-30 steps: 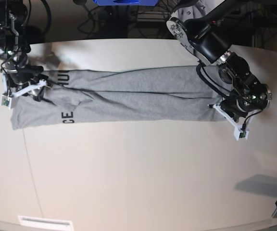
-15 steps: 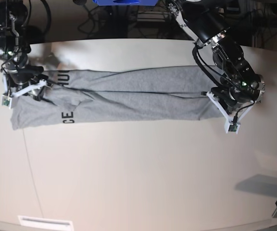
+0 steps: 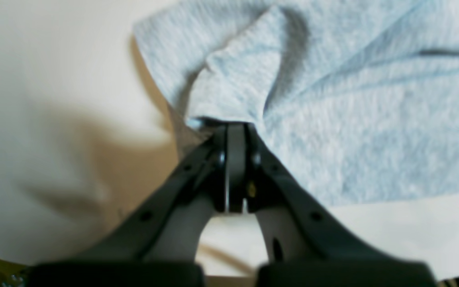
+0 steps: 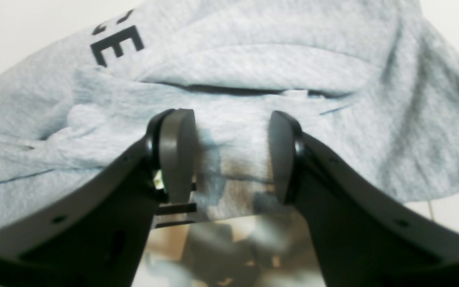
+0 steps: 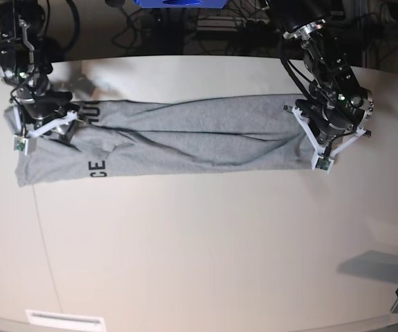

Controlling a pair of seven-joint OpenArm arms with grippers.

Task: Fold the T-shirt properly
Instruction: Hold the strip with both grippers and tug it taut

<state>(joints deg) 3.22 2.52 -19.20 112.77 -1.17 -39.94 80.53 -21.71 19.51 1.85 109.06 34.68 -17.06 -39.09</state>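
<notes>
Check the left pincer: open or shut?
Shut on the T-shirt: the left pincer has its jaws pressed together, with a bunched fold of grey cloth pinched at the tips.

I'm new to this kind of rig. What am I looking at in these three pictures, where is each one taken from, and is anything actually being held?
This is a two-armed robot working at a pale table. The base view looks down on the whole scene; the other two come from cameras mounted on each wrist, looking along the fingers.

Across the table lies a grey T-shirt, already folded lengthwise into a long strip, with some black lettering showing at one end.

The left gripper, on the right side of the base view, is shut on a pinch of cloth at the T-shirt's edge.

The right gripper, at the lettered end, has its jaws standing apart over the cloth. Fabric lies between them, but they are not clamped on it.
</notes>
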